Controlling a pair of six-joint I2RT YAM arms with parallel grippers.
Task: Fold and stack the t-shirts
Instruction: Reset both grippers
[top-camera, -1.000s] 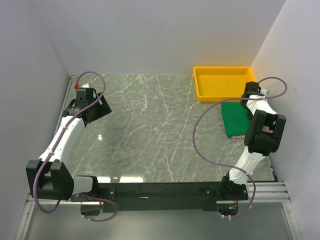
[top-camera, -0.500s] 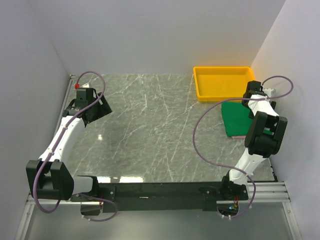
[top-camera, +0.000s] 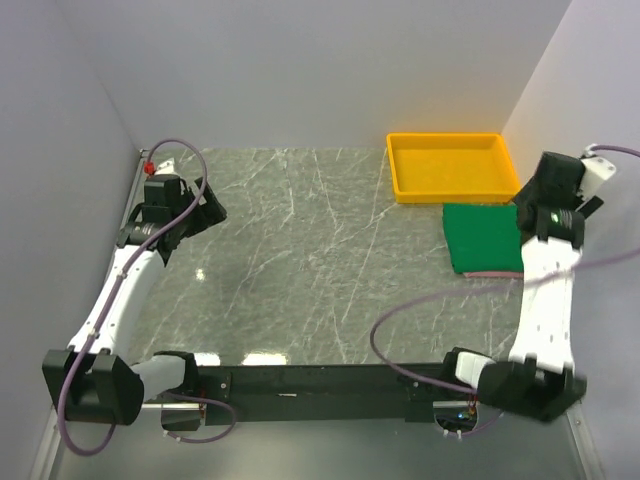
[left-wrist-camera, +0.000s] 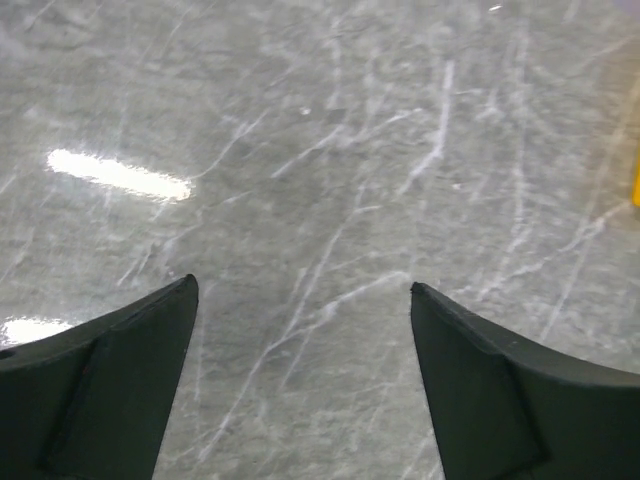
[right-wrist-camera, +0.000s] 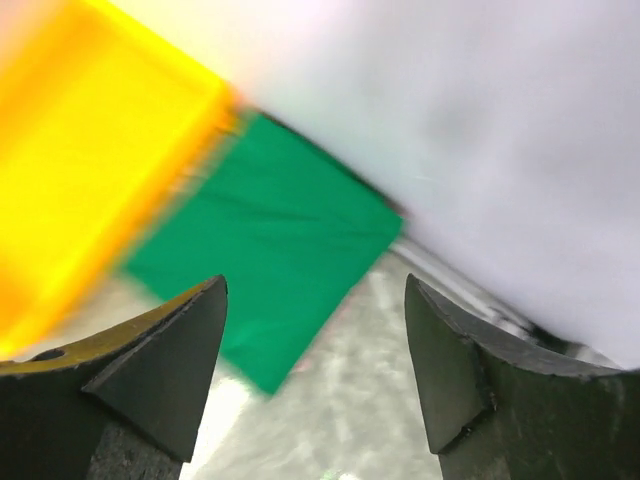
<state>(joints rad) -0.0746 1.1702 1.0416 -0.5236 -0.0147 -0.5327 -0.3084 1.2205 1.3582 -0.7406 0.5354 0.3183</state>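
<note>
Swung outward since a second ago, the right arm (top-camera: 545, 290) now stands to the right of the yellow tray (top-camera: 450, 197), no longer over the green shirt. The left arm (top-camera: 125, 280) has drawn back slightly, well left of the tray. On the grey marbled counter (top-camera: 300, 260), the green shirt (top-camera: 483, 237) lies folded flat just beside the tray's near rim. Only a sliver of the pink shirt (top-camera: 487, 272) shows along its edge farthest from the tray. The right hand (right-wrist-camera: 315, 285) is spread and holds nothing, raised off the tray's near right corner. The left hand (left-wrist-camera: 300, 290) is spread too, over bare counter.
</note>
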